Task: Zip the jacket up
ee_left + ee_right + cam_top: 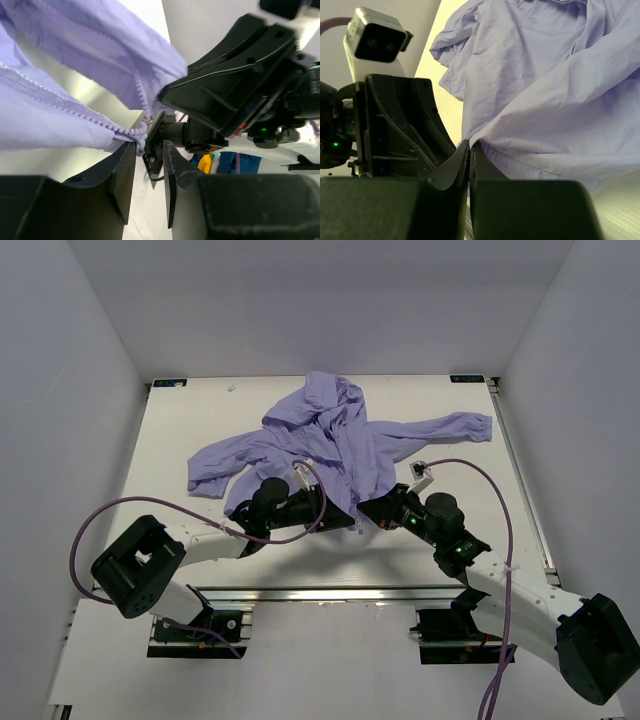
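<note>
Jacket [340,435]: crumpled, soft lavender fabric

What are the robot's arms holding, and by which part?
The right end effector pinches the jacket at its hem edge. The left end effector sits at the lower end of the zipper, fingers apart, with no clear grip.
</note>
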`<state>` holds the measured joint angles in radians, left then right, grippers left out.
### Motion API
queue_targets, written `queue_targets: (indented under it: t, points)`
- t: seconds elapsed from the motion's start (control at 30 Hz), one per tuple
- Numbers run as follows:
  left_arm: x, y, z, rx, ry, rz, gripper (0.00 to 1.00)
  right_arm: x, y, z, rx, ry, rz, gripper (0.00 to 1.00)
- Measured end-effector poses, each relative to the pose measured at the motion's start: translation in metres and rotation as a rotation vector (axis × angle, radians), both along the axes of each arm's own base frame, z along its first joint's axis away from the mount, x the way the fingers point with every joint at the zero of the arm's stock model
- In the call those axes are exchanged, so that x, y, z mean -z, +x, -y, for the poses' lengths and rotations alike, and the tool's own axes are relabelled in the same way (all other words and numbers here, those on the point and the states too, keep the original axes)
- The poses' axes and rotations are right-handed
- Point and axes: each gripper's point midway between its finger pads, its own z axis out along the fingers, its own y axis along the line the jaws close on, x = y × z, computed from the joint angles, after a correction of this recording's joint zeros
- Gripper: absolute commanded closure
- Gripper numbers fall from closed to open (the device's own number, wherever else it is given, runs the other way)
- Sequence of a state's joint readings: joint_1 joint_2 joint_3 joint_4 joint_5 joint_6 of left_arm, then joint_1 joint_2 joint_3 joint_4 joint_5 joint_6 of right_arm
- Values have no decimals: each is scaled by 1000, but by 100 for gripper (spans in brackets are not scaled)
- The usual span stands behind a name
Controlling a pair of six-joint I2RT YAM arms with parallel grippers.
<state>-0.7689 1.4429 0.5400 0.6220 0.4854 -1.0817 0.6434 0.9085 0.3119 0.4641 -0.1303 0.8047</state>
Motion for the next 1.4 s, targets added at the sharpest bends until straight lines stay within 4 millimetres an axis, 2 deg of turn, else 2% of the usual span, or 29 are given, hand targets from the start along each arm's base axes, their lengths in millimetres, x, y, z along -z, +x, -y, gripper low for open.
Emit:
queue_targets:
  t: [0.07, 0.1, 0.3, 0.37, 0.43, 0.53, 0.67, 0.87, 0.97, 1.07, 1.2, 1.3, 1.33, 1.4]
  points:
    - [3, -2, 2, 4, 18, -1, 63, -2, 0, 0, 0, 6, 5, 100]
    - [3, -2, 4, 6, 27, 3, 69, -3, 0, 0, 0, 9, 6, 100]
    - [1, -2, 13, 10, 69, 33, 67, -9, -1, 0, 2, 25, 17, 100]
    - [4, -2, 13, 4, 87, 36, 60, -11, -1, 0, 3, 31, 20, 100]
    - [10, -1, 11, -4, 114, 27, 47, -14, -1, 1, 3, 38, 24, 100]
    - [19, 0, 7, -20, 154, 8, 34, -19, -2, 2, 4, 48, 35, 100]
    - [25, -1, 1, -41, 196, -10, 21, -22, -3, 2, 4, 54, 42, 100]
    - [16, 2, -1, -63, 173, 9, 17, -19, -4, 2, 0, 49, 34, 100]
    - [14, 1, 1, -60, 146, 9, 17, -17, -5, 2, -3, 44, 27, 100]
    - [13, -1, 5, -46, 119, 1, 24, -17, -6, 2, -3, 42, 23, 100]
    - [14, -2, 9, -33, 94, -10, 40, -19, -7, 3, -3, 47, 29, 100]
    - [14, -4, 8, -29, 75, -7, 48, -21, -7, 3, -3, 53, 32, 100]
    - [13, -4, 8, -28, 68, -4, 56, -22, -7, 3, -3, 54, 32, 100]
    - [9, -4, 9, -27, 52, 4, 58, -22, -7, 3, -3, 54, 31, 100]
